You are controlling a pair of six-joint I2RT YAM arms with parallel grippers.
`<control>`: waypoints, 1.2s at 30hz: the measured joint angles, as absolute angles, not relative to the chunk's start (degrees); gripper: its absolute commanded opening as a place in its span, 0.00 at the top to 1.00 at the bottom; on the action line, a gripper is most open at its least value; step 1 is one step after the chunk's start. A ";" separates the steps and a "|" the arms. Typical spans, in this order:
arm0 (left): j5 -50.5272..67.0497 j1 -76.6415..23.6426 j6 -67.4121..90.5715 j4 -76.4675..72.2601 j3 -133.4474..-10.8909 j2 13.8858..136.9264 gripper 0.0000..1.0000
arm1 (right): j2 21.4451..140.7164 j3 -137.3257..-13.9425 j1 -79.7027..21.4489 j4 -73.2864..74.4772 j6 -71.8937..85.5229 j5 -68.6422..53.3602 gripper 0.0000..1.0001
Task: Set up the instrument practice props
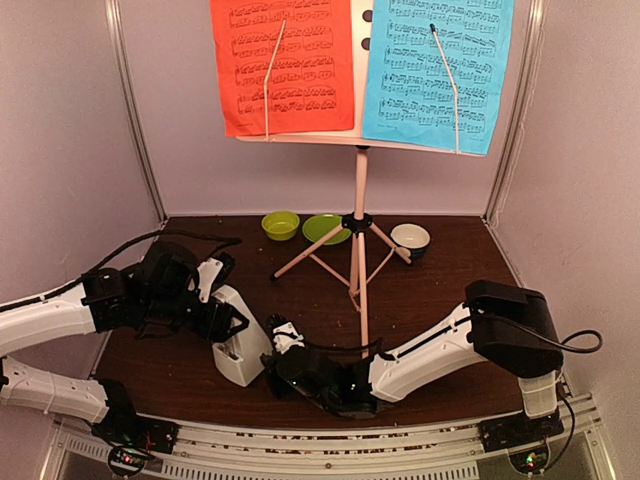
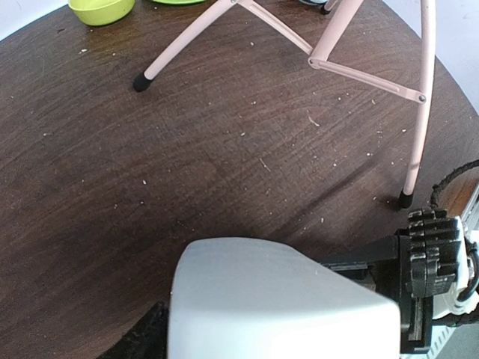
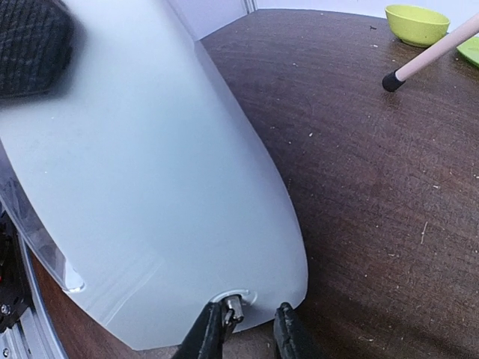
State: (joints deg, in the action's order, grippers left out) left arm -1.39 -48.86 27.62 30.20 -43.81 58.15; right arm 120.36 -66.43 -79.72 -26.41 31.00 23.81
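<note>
The white pyramid-shaped metronome (image 1: 240, 352) stands near the table's front, left of centre. My left gripper (image 1: 226, 322) is shut on its upper part; its body fills the bottom of the left wrist view (image 2: 277, 299). My right gripper (image 1: 283, 352) is at its right side, low down. In the right wrist view the jaws (image 3: 245, 333) stand slightly apart around a small metal stub (image 3: 233, 305) on the metronome's side (image 3: 150, 187); only the left finger touches it. The pink music stand (image 1: 360, 200) stands behind, holding a red page (image 1: 285, 60) and a cyan page (image 1: 435, 70).
A lime-green bowl (image 1: 280, 225), a lime-green dish (image 1: 325, 229) and a small white-and-dark bowl (image 1: 410, 238) sit at the back by the stand's legs (image 2: 202, 34). One leg's foot (image 1: 362, 350) rests just right of my right gripper. Walls close in both sides.
</note>
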 measured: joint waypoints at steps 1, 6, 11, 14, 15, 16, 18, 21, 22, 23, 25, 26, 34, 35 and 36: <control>-1.30 -48.86 27.38 30.22 -43.83 58.15 1.00 | 120.36 -66.43 -79.66 -26.44 30.79 23.70 0.76; -0.82 -48.86 26.41 30.20 -43.83 58.15 1.00 | 120.36 -65.95 -79.59 -26.81 30.20 22.87 0.79; 0.25 -48.86 25.36 30.09 -44.07 57.78 1.00 | 120.36 -64.86 -79.35 -27.00 30.44 22.28 0.93; 0.40 -48.86 24.91 30.06 -44.23 57.10 1.00 | 120.33 -64.40 -79.18 -27.29 30.85 22.00 1.00; 0.47 -48.86 24.75 30.02 -44.29 56.97 1.00 | 120.33 -64.25 -79.15 -27.33 31.07 22.00 1.00; 0.51 -48.86 24.60 30.02 -44.38 56.77 1.00 | 120.29 -64.03 -79.09 -27.35 31.40 22.02 1.00; 0.67 -48.86 24.47 30.06 -44.38 56.51 1.00 | 120.18 -63.59 -78.98 -27.55 31.68 22.04 0.97; 1.02 -48.86 24.25 30.06 -44.38 56.42 1.00 | 119.87 -62.92 -78.87 -27.99 31.68 22.02 0.82; 1.08 -48.86 24.16 30.06 -44.38 56.40 1.00 | 119.77 -62.72 -78.85 -28.12 31.94 22.00 0.80; 1.13 -48.86 24.10 30.09 -44.38 56.40 1.00 | 119.50 -62.50 -78.83 -28.29 31.59 21.91 0.79; 1.26 -48.86 23.92 30.06 -44.38 56.40 1.00 | 119.17 -62.24 -78.83 -28.77 31.59 21.80 0.75; 1.23 -48.86 23.88 30.06 -44.38 56.40 1.00 | 119.13 -62.22 -78.83 -28.97 31.62 21.78 0.73; 1.58 -48.86 22.59 30.11 -44.38 56.23 1.00 | 119.13 -61.84 -78.83 -30.11 29.89 20.69 0.67; 1.63 -48.86 22.28 30.11 -44.38 56.18 1.00 | 119.13 -61.84 -78.83 -30.26 29.74 20.56 0.67; 1.72 -48.86 22.00 30.11 -44.38 56.14 1.00 | 119.11 -61.84 -78.83 -30.33 29.65 20.53 0.65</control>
